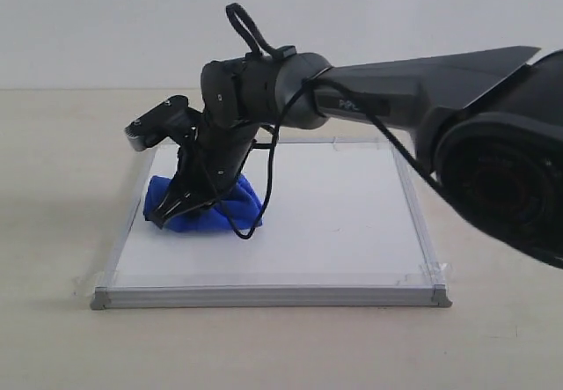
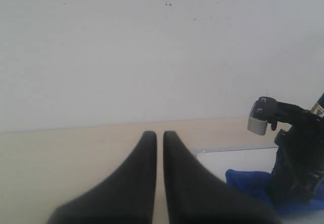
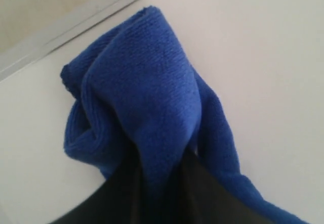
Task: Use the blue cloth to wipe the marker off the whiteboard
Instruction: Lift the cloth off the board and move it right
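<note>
The whiteboard [image 1: 334, 223] lies flat on the table, silver frame all round. My right gripper [image 1: 180, 205] reaches across to the board's left part and is shut on the blue cloth [image 1: 207, 207], pressing it onto the board near the left frame. In the right wrist view the blue cloth [image 3: 147, 92] bulges out from between the dark fingers [image 3: 121, 193] over the whiteboard [image 3: 263, 57]. No red marker line shows anywhere on the board. My left gripper [image 2: 159, 135] hangs off the board's left side, shut with nothing in it; the blue cloth [image 2: 250, 183] lies beyond it.
The board rests on a beige table [image 1: 53, 196] in front of a white wall [image 1: 106, 20]. The right arm's big dark housing [image 1: 501, 170] fills the right of the exterior view. Clear tape [image 1: 431, 271] holds the board's near right corner.
</note>
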Controlling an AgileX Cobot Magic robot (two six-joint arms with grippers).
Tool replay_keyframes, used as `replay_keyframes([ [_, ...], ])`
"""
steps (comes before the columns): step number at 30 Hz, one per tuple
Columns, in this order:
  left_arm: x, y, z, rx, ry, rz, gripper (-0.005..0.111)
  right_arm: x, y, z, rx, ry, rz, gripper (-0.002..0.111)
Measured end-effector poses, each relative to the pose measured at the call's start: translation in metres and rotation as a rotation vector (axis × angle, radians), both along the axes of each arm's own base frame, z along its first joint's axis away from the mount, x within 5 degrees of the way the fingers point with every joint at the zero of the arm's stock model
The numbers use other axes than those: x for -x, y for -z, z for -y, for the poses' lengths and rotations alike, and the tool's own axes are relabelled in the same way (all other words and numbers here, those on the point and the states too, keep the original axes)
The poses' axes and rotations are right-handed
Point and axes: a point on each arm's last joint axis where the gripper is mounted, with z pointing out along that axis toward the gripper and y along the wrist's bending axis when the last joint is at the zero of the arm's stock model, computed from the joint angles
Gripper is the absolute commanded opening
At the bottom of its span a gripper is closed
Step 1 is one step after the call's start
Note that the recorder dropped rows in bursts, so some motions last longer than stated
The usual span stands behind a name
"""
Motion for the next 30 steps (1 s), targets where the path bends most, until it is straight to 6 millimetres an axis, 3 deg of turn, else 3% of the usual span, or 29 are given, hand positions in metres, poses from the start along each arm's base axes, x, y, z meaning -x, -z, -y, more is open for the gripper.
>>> replay_keyframes([
  [6, 0.0, 0.0, 0.0, 0.0, 0.0, 0.0, 0.004, 0.016, -0.016, 0.038, -0.024, 0.087, 0.025, 0.0],
  [11, 0.0, 0.0, 0.0, 0.0, 0.0, 0.0, 0.004, 0.033, -0.034, 0.093, -0.084, 0.247, 0.101, 0.0],
  [16, 0.0, 0.0, 0.0, 0.0, 0.0, 0.0, 0.004, 0.052, -0.077, 0.144, -0.18, 0.417, 0.182, 0.0],
  [24, 0.0, 0.0, 0.0, 0.0, 0.0, 0.0, 0.004, 0.069, -0.144, 0.201, -0.263, 0.582, 0.264, 0.0],
  [27, 0.0, 0.0, 0.0, 0.0, 0.0, 0.0, 0.004, 0.071, -0.153, 0.228, -0.266, 0.677, 0.245, 0.0],
  [30, 0.0, 0.0, 0.0, 0.0, 0.0, 0.0, 0.004, 0.072, -0.149, 0.253, -0.237, 0.763, 0.178, 0.0],
])
